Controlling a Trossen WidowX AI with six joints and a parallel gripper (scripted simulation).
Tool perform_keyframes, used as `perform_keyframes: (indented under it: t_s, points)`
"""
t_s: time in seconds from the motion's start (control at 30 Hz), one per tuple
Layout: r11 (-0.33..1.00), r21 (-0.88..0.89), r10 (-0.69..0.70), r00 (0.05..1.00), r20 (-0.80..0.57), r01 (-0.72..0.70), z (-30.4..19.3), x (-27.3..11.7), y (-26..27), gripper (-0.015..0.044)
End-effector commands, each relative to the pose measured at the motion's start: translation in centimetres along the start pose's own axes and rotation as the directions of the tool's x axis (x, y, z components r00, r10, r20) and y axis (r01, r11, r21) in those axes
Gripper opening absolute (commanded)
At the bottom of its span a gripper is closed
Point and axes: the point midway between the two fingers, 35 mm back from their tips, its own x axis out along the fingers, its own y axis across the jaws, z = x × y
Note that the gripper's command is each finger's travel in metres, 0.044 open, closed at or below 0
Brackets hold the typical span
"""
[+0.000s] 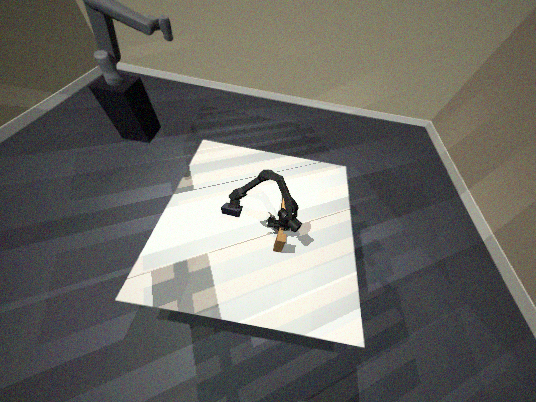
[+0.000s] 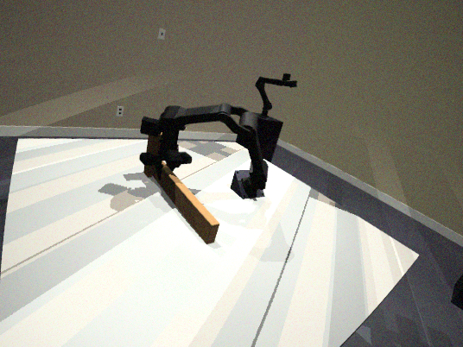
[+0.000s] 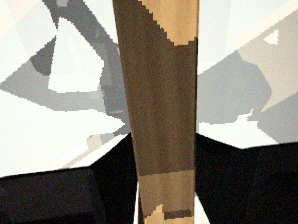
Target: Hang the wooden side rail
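The wooden side rail [image 2: 193, 210] [image 3: 162, 100] runs from my gripper toward the front in the exterior view, its far end low at the table top. In the top view only a short piece of the rail [image 1: 283, 204] shows in front of the arm. My gripper [image 2: 165, 162] [image 3: 155, 131] is shut on the rail near its post end, one finger on each side. The upright wooden headboard post [image 2: 153, 144] [image 1: 280, 239] stands right beside the gripper, at the rail's near end. The hooks, the pins and the slot are hidden by the gripper and arm, so whether they are seated cannot be told.
The arm's base [image 1: 231, 209] [image 2: 247, 185] stands on the white table [image 1: 300, 305] [image 2: 130, 276], to one side of the rail. The arm arches over from it. Another grey arm on a dark pedestal [image 1: 125, 110] [image 2: 269, 131] stands beyond the table. Striped shadows cross the table.
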Motion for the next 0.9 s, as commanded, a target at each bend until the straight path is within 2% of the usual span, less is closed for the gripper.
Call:
perform_keyframes:
  t_s: [0.0,0.87]
  points:
    - [1.0,0.004,-0.004,1.0,-0.008,0.004,-0.27,-0.13,0.02,0.0]
    - [1.0,0.004,-0.004,1.0,-0.008,0.004,-0.27,0.29,0.02,0.0]
